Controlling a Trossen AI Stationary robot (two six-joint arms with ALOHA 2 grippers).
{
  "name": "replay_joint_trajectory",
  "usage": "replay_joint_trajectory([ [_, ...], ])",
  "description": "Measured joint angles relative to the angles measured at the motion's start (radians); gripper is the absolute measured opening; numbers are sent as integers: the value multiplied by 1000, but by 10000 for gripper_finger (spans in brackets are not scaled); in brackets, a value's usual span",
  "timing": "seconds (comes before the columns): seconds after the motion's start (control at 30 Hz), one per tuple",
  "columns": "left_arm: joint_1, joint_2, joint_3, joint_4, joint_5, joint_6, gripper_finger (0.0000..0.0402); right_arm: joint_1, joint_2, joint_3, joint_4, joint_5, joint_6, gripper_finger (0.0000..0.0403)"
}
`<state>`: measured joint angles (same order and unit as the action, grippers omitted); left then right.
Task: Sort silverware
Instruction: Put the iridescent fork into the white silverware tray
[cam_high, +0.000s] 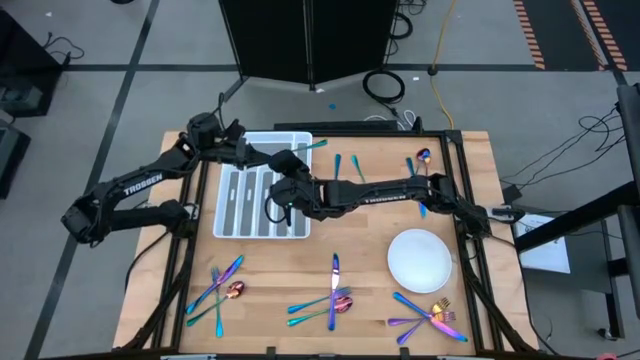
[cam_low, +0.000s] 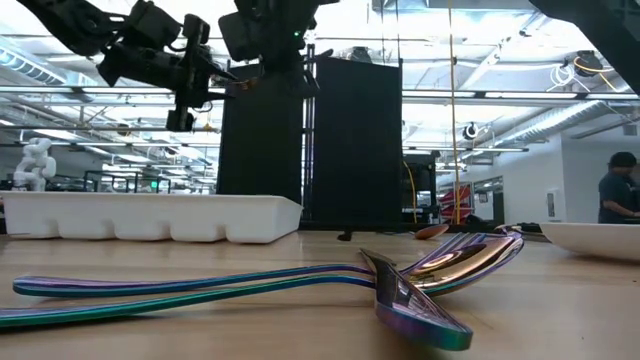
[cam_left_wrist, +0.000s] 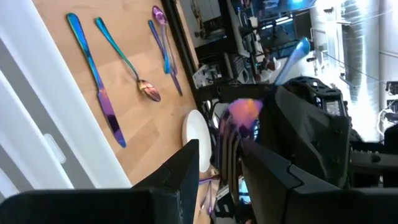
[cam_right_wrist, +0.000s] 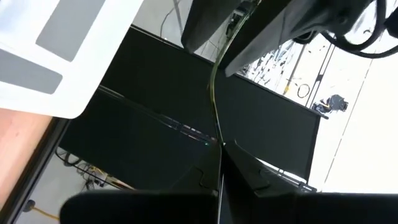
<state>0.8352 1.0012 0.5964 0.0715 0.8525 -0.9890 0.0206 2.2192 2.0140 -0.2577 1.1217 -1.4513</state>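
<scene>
I have both arms reaching toward the centre of the high view. My left arm comes in from the left edge, elbow bent, its left gripper up in the upper middle with fingers part open. My right arm stretches flat across from the right side, its right gripper just below, fingers pressed together.
</scene>
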Motion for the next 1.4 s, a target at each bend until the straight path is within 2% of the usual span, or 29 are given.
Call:
replay_joint_trajectory([
  [0.13, 0, 0, 0, 2, 0, 0, 110, -7, 0, 0, 0, 0, 4, 0],
  [0.47, 0, 0, 0, 45, -23, 0, 30, -5, -2, 0, 3, -48, 14, 0],
  [0.7, 1, 0, 0, 54, -24, 17, 7, -10, -2, 0, 3, -48, 26, 0],
  [0.93, 1, 0, 0, 54, -34, 78, 3, -10, -2, 0, -6, -69, 44, 6],
  [1.13, 0, 0, 0, 59, -57, 82, 2, 6, -2, 1, -10, -182, 23, 42],
  [1.4, 61, -1, 0, 115, -92, 115, 1, 40, -16, 0, -32, -248, 76, 133],
])
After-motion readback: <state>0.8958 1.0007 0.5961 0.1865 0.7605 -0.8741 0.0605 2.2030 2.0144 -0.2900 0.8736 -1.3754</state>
